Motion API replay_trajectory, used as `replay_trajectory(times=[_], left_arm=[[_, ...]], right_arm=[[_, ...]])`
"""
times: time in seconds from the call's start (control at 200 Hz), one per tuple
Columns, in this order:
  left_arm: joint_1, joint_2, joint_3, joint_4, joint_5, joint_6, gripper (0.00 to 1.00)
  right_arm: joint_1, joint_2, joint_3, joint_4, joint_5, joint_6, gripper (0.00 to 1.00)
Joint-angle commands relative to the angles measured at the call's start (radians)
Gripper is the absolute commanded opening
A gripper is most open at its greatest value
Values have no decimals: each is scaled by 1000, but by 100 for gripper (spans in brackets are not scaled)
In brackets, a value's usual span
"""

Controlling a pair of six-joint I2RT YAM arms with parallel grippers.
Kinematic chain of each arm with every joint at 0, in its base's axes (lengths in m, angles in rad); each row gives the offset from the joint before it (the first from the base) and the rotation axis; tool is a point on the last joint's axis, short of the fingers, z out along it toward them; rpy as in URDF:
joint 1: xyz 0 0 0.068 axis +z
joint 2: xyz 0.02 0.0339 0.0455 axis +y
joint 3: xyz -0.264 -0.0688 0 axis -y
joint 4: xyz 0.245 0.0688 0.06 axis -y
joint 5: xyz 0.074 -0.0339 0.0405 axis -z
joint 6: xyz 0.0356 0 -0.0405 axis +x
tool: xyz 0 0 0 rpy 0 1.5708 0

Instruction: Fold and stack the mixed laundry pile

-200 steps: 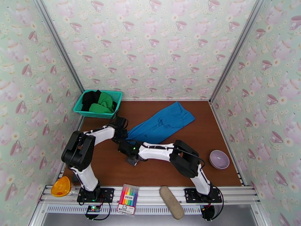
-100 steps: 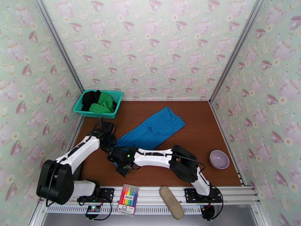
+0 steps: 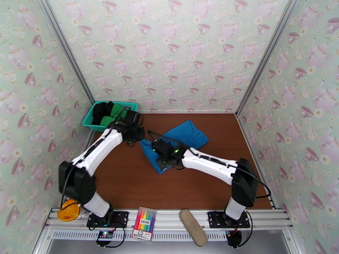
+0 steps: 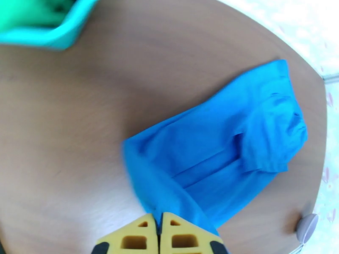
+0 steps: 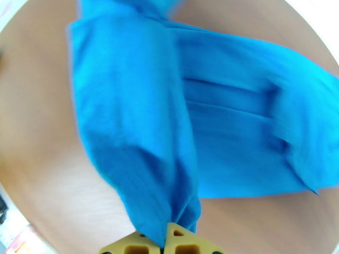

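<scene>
Blue garment (image 3: 188, 134): laid mid-table, its near-left end pinched by the left gripper (image 4: 159, 216) and the right gripper (image 5: 164, 240), jaws pressed together on cloth; the first fold is judged under way. Green garment (image 3: 115, 110) and black garment (image 3: 101, 110): kept in the teal basket (image 3: 91, 122), far left, not yet folded or stacked.

- We read no text, brand, number or sign in any view.
- The pack (image 3: 144, 224) on the front rail (image 3: 262, 217) carries a dark strip of print across its face, beneath coloured stripes. The characters are too small for us to resolve.
- We find a small lit board (image 3: 105, 235) below the rail; any marking on it is illegible.
</scene>
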Motion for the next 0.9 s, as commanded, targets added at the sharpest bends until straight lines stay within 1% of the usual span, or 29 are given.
replay_trajectory(times=[0.0,0.14,0.265,0.366,0.456,0.471,0.501,0.521,0.561,0.586,0.621,0.636,0.706,0.796,0.892], left_arm=[[-30,154,157,-20,23,31,0],[-60,379,381,-62,30,49,0],[-74,553,557,-114,33,57,0],[-78,647,655,-146,19,53,0],[-79,701,712,-165,0,46,0],[-79,707,718,-166,-1,46,3],[-78,719,729,-165,0,44,12],[-79,725,733,-163,1,43,21],[-78,736,740,-155,10,40,39],[-78,742,743,-148,15,40,49],[-79,748,749,-139,25,40,61],[-79,750,750,-135,31,40,64],[-79,747,753,-110,50,43,74],[-80,719,754,-75,59,54,81],[-83,668,752,-47,41,72,88]], right_arm=[[-71,-6,-54,-36,45,-12,0],[-158,42,-83,9,43,-28,0],[-201,110,-84,58,39,-25,0],[-215,161,-76,103,42,-19,0],[-228,202,-65,126,52,-9,0],[-232,208,-62,127,55,-7,0],[-235,221,-57,129,62,-2,0],[-237,228,-55,129,69,4,0],[-242,238,-49,125,87,15,9],[-244,240,-48,125,99,24,14],[-247,237,-49,125,110,33,18],[-248,234,-49,125,116,37,20],[-253,208,-55,122,150,63,26],[-268,155,-60,120,191,89,33],[-286,101,-58,116,216,105,38]])
